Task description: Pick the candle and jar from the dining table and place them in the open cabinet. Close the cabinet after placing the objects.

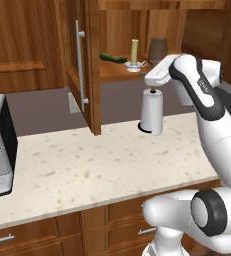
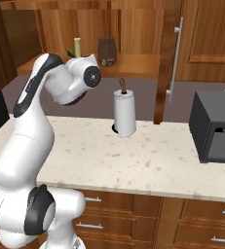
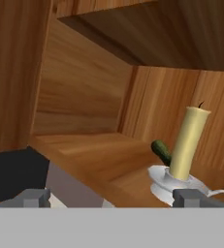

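While no writing is legible, the spread pincer point(image 3: 111, 197) faces the candle point(image 3: 189, 144) inside the cabinet point(image 3: 79, 121).

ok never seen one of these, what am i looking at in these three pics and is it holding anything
It is a white robot arm in a rendered kitchen. Two pictures come from cameras behind the arm, left and right; the third looks out from the hand. The candle and the jar stand on the shelf of the open cabinet, beside a green cucumber. A paper-towel roll stands on the speckled counter. The tool is open and holds nothing; the candle stands just ahead of it.
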### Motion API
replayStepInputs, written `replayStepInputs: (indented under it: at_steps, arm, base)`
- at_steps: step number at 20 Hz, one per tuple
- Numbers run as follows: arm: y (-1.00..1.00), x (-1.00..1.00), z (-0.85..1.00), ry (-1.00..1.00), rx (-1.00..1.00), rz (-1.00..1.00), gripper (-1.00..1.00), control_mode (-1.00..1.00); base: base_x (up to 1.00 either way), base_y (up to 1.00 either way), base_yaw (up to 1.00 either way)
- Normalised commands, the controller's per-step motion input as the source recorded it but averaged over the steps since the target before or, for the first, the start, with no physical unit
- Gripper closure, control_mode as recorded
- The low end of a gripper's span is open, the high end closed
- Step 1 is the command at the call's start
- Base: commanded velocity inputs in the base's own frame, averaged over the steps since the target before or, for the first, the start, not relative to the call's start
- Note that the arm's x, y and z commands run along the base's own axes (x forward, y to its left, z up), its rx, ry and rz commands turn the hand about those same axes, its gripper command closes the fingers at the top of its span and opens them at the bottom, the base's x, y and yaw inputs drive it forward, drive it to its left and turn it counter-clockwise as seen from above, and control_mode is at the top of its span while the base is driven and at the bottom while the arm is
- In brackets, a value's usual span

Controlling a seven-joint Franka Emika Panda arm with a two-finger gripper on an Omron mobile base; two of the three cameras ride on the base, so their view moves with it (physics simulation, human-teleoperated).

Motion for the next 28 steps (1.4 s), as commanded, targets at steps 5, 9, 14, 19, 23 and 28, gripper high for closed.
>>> replayStepInputs:
  at_steps: [5,9,14,19,23,28]
  arm:
    - [-0.02,-0.76,0.0,-0.02,0.0,-0.03,-1.0,-1.0]
    - [0.0,-0.75,0.0,0.0,0.0,-0.09,-1.0,-1.0]
    - [0.0,-0.88,0.0,0.05,0.02,-0.08,-1.0,-1.0]
    - [0.0,-0.8,-0.01,0.22,0.1,-0.09,-1.0,-1.0]
    - [0.0,-0.63,-0.21,0.37,0.1,-0.12,-1.0,-1.0]
    - [0.0,-0.4,-0.34,0.48,0.07,-0.13,-1.0,-1.0]
  base:
    - [0.0,0.0,0.0]
    - [0.0,0.0,0.0]
    - [0.0,0.0,0.0]
    - [0.0,0.0,0.0]
    - [0.0,0.0,0.0]
    - [0.0,0.0,0.0]
